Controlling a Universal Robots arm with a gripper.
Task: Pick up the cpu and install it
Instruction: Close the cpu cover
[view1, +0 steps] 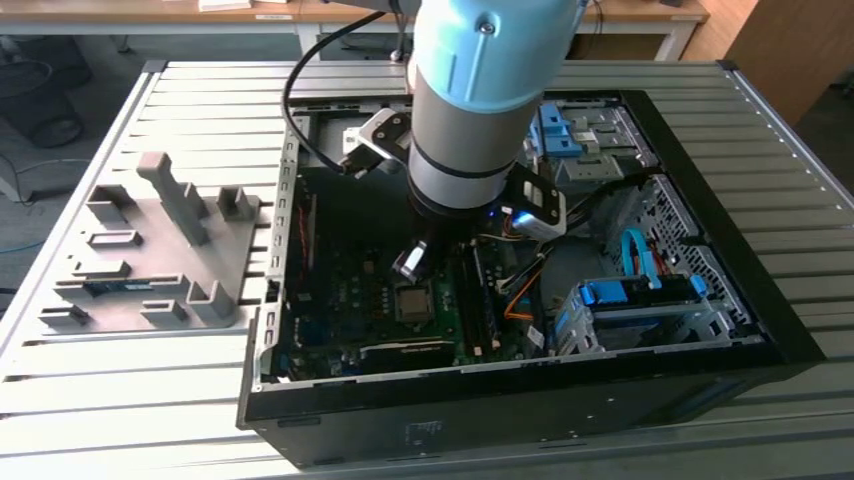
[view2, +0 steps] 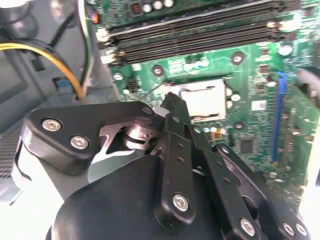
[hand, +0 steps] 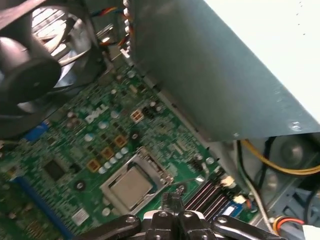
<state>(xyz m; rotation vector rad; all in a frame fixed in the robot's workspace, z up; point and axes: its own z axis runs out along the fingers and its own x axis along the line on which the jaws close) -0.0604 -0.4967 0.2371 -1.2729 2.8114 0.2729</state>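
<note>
A: Looking at the exterior view, the arm's pale blue and grey body (view1: 467, 100) covers much of the open computer case (view1: 721, 330), so the upper middle of the motherboard (view1: 334, 300) is hidden. The pincer (view1: 411, 262) is only a small dark shape under the wrist there.

B: Can the observer tell how far it is open?

A: In the second wrist view the pincer (view2: 172, 102) shows its black fingers (view2: 176, 125) drawn together to a narrow tip, with nothing between them. In the first wrist view the pincer (hand: 172, 200) is cut off by the frame edge, and again the tips sit closed together, gripping nothing.

B: And the cpu?

A: The cpu (hand: 129, 187) lies flat in its socket on the green board, its dull silver top ringed by the metal frame. In the second wrist view the cpu (view2: 205, 100) sits at about three o'clock from the fingertip, close by; whether the tip touches the socket frame cannot be made out. In the exterior view the cpu (view1: 415, 301) is at six o'clock from the pincer.

B: Anything else partly lost?

A: The fan (hand: 35, 65) is cropped, and the grey parts tray (view1: 147, 250) on the slatted table (view1: 200, 110) stands at nine o'clock from the case.
</note>
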